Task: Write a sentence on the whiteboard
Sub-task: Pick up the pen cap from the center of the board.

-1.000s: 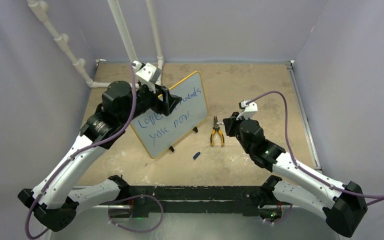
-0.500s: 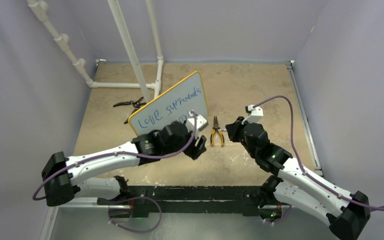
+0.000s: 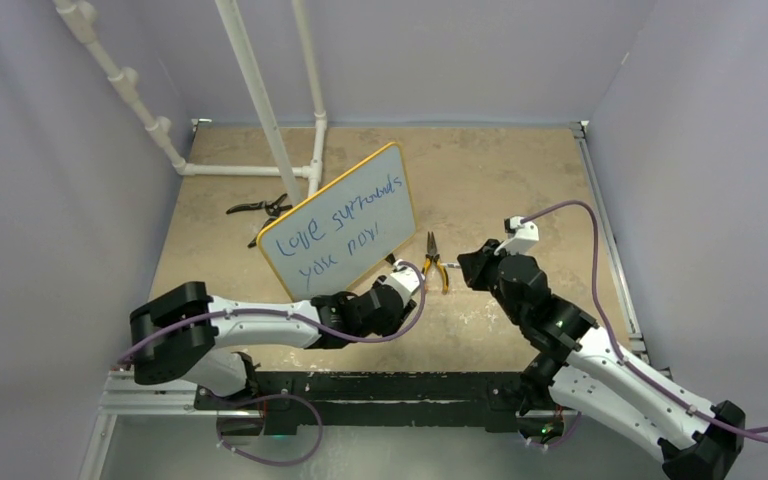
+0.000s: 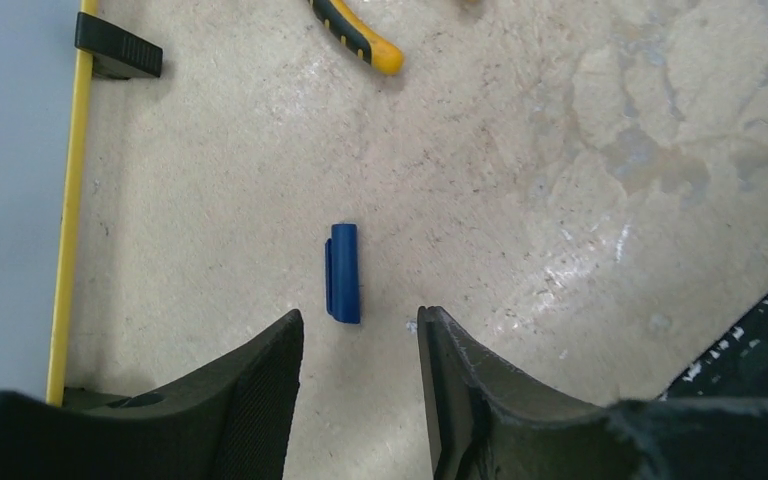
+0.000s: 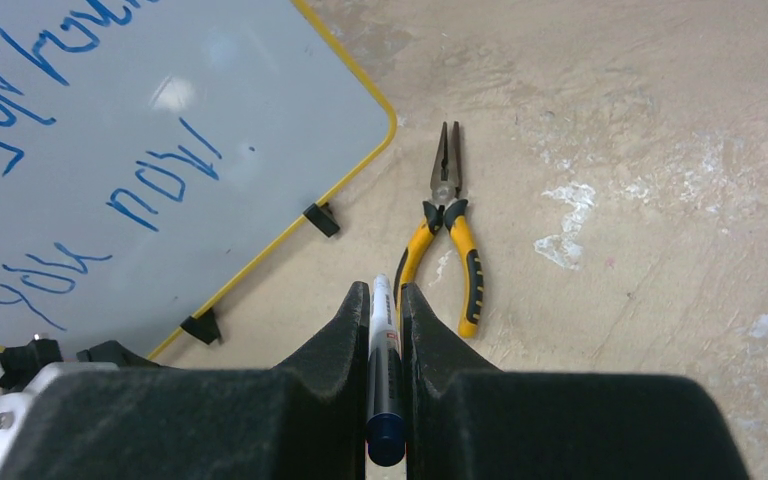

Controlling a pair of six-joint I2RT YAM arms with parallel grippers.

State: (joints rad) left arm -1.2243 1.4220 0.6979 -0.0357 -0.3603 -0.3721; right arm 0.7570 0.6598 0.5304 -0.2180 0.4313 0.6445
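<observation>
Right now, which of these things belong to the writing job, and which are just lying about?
Part of the job: the whiteboard; the blue sentence on it; the marker, clamped in the right gripper; the blue cap, lying before the open left gripper.

Just lying about: the yellow-handled pliers beside the board; the black-handled tool behind it; the white pipes.

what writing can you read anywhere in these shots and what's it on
"Love surrounds": blue handwriting, top line on the whiteboard.
"you now": second line, same board.
Print on the marker in the right gripper: too small to read.
</observation>
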